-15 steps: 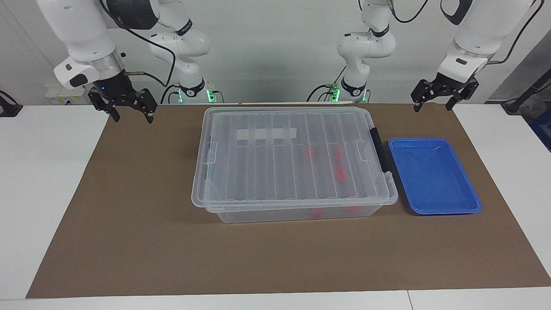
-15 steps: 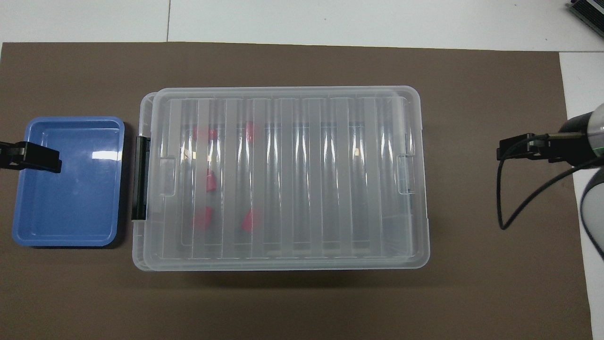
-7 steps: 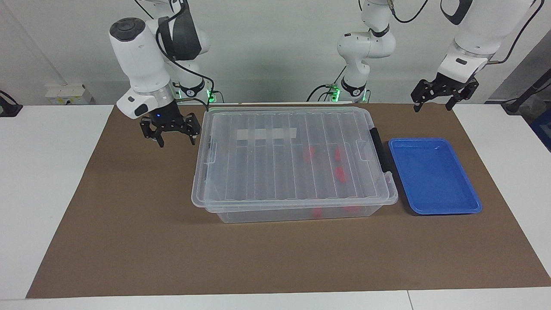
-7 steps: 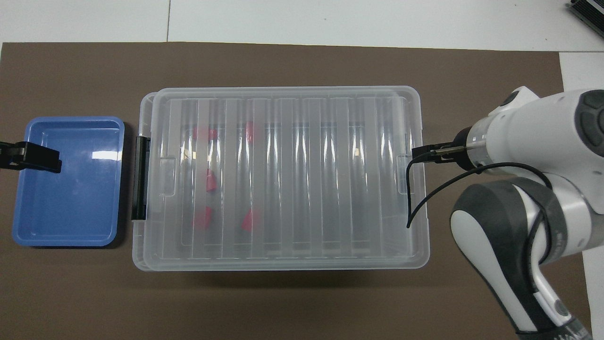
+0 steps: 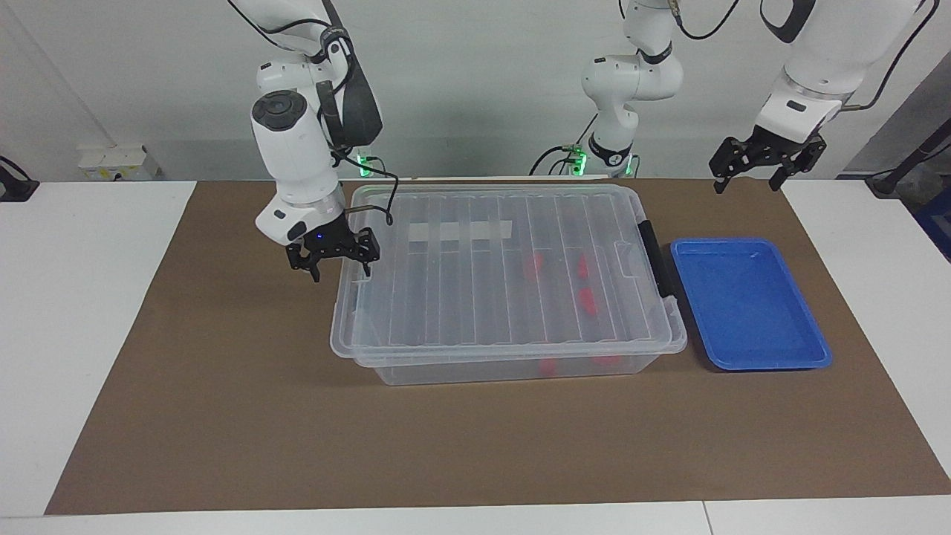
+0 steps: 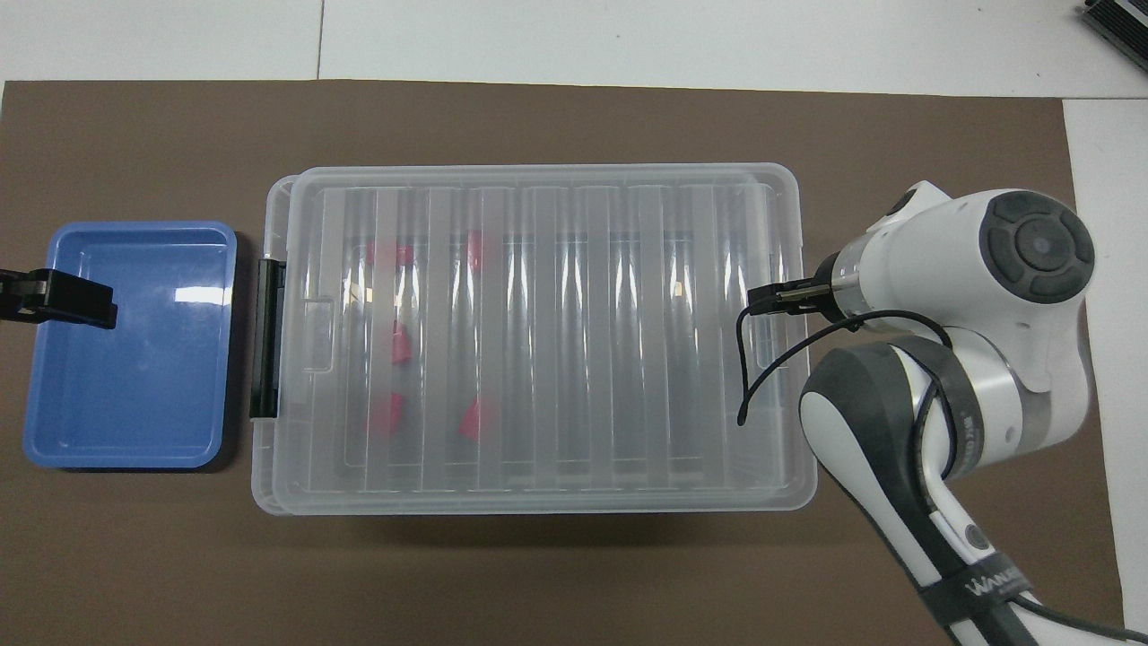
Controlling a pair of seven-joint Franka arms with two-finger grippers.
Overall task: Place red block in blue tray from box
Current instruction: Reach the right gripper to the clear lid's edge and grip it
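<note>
Pictured: right pincer (image 5: 336,261) spread wide and empty, poised at the box (image 5: 505,279) end toward the right arm, one fingertip just over the lid's clear latch tab; contact there impossible to tell. Left pincer (image 5: 750,174) likewise spread, holding nothing, waiting aloft above the brown mat (image 5: 223,416), over the blue tray (image 5: 749,303) in the overhead view. Seen through the ribbed, transparent lid, crossed by a whitish tape strip (image 5: 461,232): several small glossy red blocks, among them the red block (image 5: 588,299), all lying in the box's half toward the left arm. Lid shut, black side latch (image 5: 657,256) facing the tray. Just beside that latch: shallow bright-blue plastic tray, rounded corners, raised rim, resting on the matte mat spread over the white surface (image 5: 82,297).
</note>
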